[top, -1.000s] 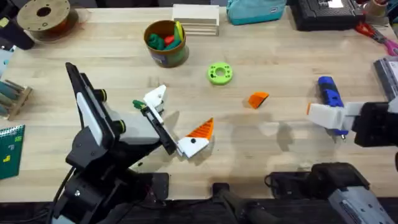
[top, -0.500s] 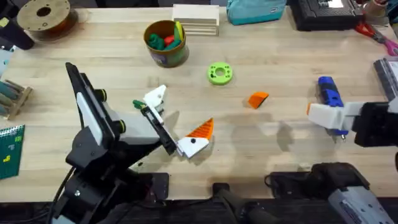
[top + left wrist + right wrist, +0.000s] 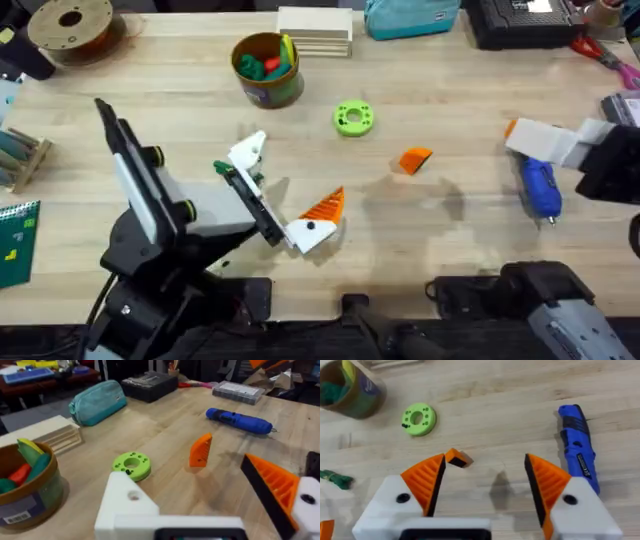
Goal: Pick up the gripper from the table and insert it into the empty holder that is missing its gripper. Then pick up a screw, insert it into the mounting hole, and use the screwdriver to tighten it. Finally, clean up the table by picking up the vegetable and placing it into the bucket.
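Note:
The loose orange gripper point(image 3: 414, 159) point(image 3: 201, 451) point(image 3: 456, 457) lies on the table's middle right. My left gripper point(image 3: 280, 193) point(image 3: 215, 510) is open. One of its white finger blocks is the bare holder point(image 3: 248, 153) point(image 3: 127, 505) with its mounting hole point(image 3: 133, 495); the other carries an orange pad point(image 3: 325, 207). The blue screwdriver point(image 3: 538, 185) point(image 3: 577, 445) lies at the right. Above its far end hovers my right gripper point(image 3: 535, 140) point(image 3: 485, 480), open and holding nothing. The green vegetable point(image 3: 222, 168) point(image 3: 335, 479) lies beside the holder. The bucket point(image 3: 266, 68) point(image 3: 25, 490) stands at the back.
A green ring disc point(image 3: 352, 118) point(image 3: 131, 465) lies between the bucket and the loose gripper. A filament spool point(image 3: 70, 22), a stack of wooden boards point(image 3: 315, 30), a teal pouch point(image 3: 410, 15) and a black case point(image 3: 525, 20) line the far edge.
My right gripper has moved from over the screwdriver's middle toward its far end, uncovering most of the tool. The left arm has shifted slightly left; its gripper stays put.

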